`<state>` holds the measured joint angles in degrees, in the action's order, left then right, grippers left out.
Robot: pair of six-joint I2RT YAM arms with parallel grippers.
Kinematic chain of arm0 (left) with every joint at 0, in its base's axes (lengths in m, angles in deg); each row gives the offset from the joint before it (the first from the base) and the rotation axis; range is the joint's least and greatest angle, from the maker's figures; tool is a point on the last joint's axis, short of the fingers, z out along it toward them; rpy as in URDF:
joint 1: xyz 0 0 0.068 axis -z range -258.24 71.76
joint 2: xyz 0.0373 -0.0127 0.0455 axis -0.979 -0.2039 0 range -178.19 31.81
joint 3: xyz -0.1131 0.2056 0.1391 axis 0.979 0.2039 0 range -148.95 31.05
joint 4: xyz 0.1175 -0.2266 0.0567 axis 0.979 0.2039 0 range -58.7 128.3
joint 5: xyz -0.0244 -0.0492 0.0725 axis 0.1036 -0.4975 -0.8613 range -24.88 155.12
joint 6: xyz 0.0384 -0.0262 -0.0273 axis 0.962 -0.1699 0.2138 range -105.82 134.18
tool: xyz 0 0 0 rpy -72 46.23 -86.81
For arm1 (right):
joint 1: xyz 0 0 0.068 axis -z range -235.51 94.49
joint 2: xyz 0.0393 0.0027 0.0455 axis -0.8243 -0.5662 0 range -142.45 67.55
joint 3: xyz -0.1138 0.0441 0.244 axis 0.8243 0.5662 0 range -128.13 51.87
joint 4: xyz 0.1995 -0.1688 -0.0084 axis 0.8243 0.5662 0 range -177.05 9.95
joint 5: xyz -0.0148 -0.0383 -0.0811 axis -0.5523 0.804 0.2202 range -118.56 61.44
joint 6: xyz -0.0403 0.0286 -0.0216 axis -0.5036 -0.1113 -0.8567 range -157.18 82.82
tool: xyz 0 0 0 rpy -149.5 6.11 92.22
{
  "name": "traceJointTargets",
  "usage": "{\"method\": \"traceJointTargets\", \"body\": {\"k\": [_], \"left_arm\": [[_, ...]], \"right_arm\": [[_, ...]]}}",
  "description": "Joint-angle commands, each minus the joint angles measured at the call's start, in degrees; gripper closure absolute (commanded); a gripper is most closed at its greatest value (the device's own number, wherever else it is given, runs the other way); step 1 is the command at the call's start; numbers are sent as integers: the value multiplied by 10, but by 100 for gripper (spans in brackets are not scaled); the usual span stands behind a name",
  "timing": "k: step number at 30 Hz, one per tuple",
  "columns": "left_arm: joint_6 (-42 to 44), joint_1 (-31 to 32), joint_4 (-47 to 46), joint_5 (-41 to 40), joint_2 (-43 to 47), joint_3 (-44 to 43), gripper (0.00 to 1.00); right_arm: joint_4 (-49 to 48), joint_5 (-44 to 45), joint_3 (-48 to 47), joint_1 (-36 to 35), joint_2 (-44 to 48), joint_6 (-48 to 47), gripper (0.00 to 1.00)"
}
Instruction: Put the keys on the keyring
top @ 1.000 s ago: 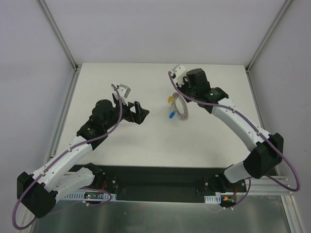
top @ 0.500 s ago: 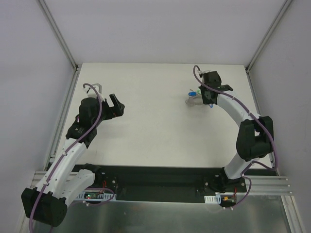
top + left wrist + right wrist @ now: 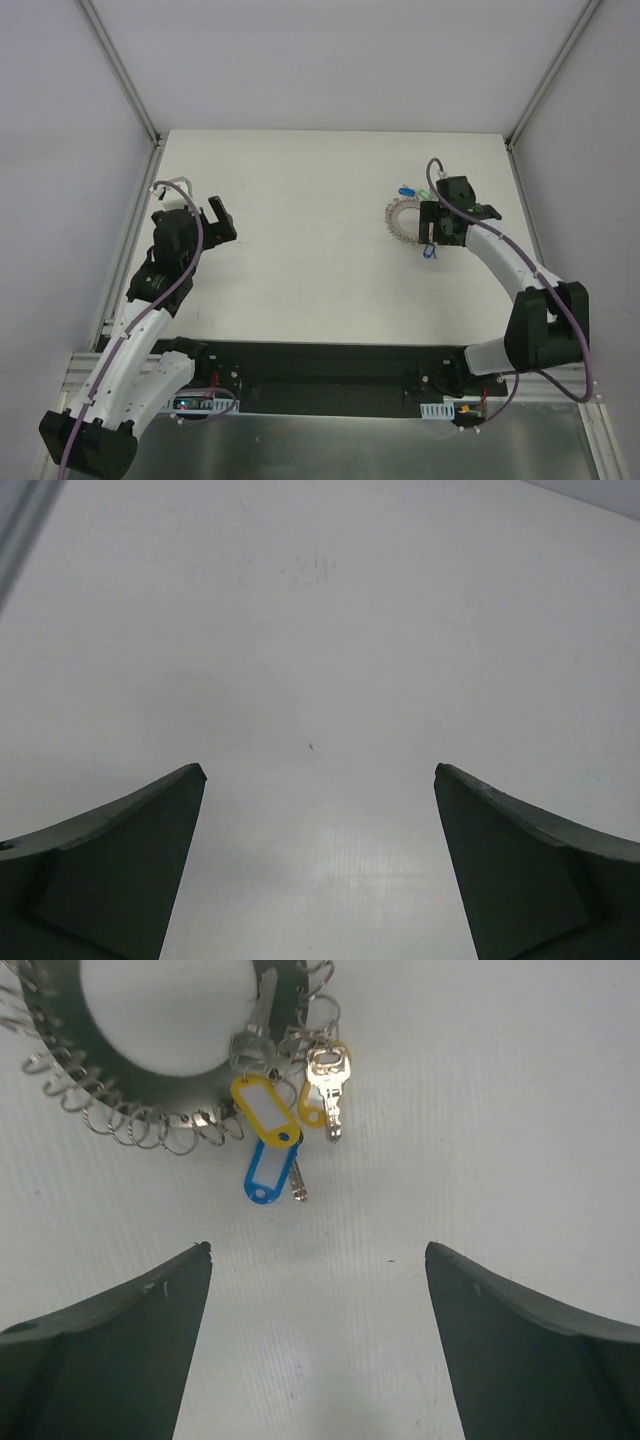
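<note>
The keyring [image 3: 200,1095], a dark grey ring with wire loops round its rim, lies flat on the table at the top left of the right wrist view. Keys hang from its rim: a yellow tag [image 3: 265,1110], a blue tag [image 3: 268,1172] and a gold key [image 3: 328,1085]. My right gripper [image 3: 317,1250] is open just short of them, holding nothing. From above, the keyring [image 3: 403,218] lies beside the right gripper [image 3: 432,235], with blue [image 3: 406,191], green [image 3: 424,195] and blue [image 3: 427,252] keys around it. My left gripper [image 3: 222,222] is open at the far left, over bare table [image 3: 319,770].
The white table [image 3: 310,260] is bounded by metal frame rails [image 3: 130,250] on the left and right and by grey walls behind. The arm bases sit on a black strip [image 3: 320,365] at the near edge.
My right gripper has gone from shut to open and let go of the keyring, which now lies on the table. The left arm has drawn back to the left, still open.
</note>
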<state>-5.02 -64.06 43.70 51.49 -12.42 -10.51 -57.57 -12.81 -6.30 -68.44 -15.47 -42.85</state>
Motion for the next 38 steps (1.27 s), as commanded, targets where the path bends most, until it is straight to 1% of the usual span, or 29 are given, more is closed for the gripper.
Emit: {"method": "traceJointTargets", "body": {"k": [1,5,11,12,15,19,23,24,26,31,38], "left_arm": [[71,-4,-5,-74,41,-26,1],[89,-4,-5,-92,65,-40,1],[135,-4,-8,-117,91,-90,1],[142,-4,-9,-118,92,-98,1],[171,-4,-10,-112,94,-124,1],[186,-4,-23,-102,102,-149,1],[187,-4,-43,-94,113,-167,1],[202,-4,-47,-91,114,-169,1],[204,-4,-54,-89,117,-176,1],[206,-4,-75,-88,128,-176,1],[209,-4,-78,-85,136,-173,1]], "right_arm": [[-2,38,-26,8,88,32,3],[-3,84,-60,11,159,25,4],[-32,140,-98,16,250,-21,4],[-37,145,-102,15,275,-30,4],[-59,159,-112,16,306,-58,4],[-97,165,-115,15,362,-88,4],[-115,167,-121,15,390,-112,4],[-118,167,-124,15,393,-116,4],[-119,168,-127,16,401,-124,4],[-119,171,-129,15,414,-135,4],[-118,172,-126,15,424,-136,4]]}}
